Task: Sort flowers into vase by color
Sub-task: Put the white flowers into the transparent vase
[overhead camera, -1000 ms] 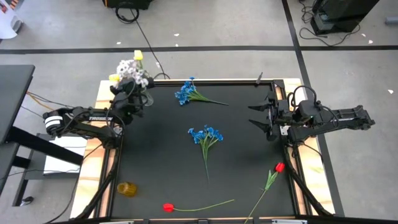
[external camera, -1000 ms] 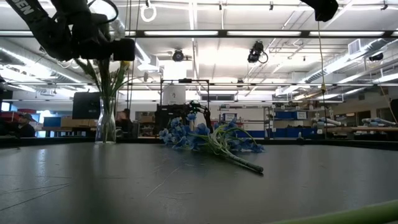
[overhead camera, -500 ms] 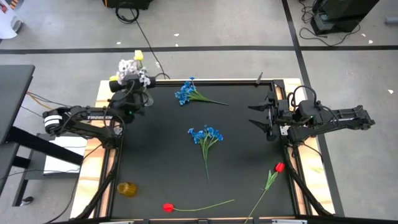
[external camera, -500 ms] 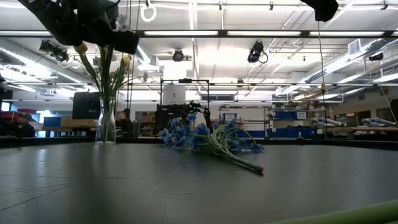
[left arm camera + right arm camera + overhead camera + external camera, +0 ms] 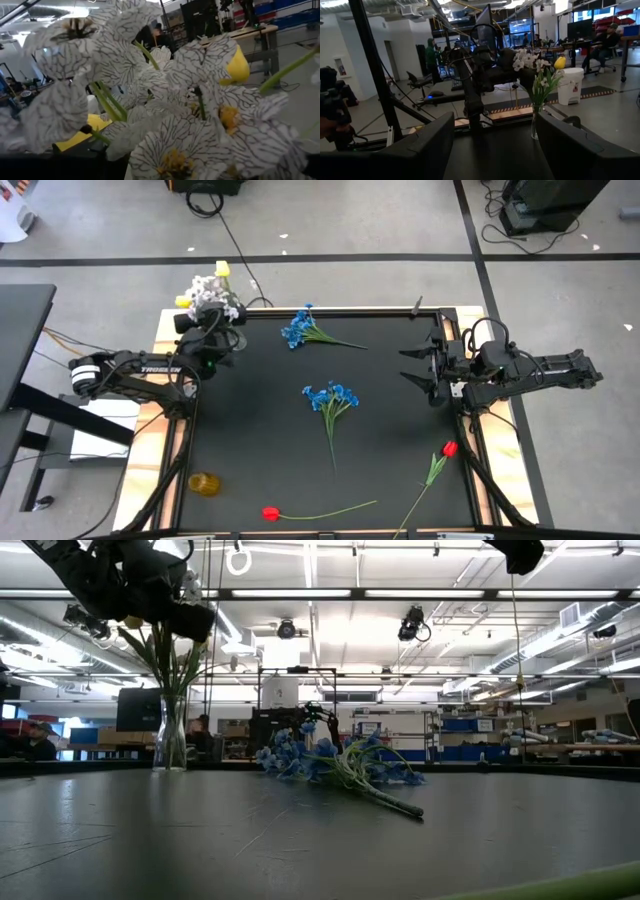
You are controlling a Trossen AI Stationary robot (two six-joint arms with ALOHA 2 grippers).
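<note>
A clear glass vase (image 5: pixel 170 735) stands at the table's far left corner. It holds white blossoms (image 5: pixel 210 290) and yellow tulips (image 5: pixel 222 270) by their stalks. My left gripper (image 5: pixel 205 330) hovers right over the vase, among the stalks (image 5: pixel 150 595). White blossoms (image 5: pixel 175 125) and a yellow tulip (image 5: pixel 237 65) fill its wrist view. My right gripper (image 5: pixel 415 367) waits open above the table's right edge, facing the vase (image 5: pixel 535 122). Two blue bunches (image 5: pixel 300 327) (image 5: pixel 332 395) and two red tulips (image 5: pixel 270 513) (image 5: pixel 449 448) lie flat on the black mat.
A small amber cup (image 5: pixel 203 483) stands near the table's near left corner. A wooden frame (image 5: pixel 170 470) borders the mat. The blue bunch (image 5: pixel 330 760) lies mid-table in the low view. Bare mat stretches between the blue bunches and the right gripper.
My left gripper has risen over the vase and then dipped a little. The white blossoms have shifted slightly toward the far edge along with it.
</note>
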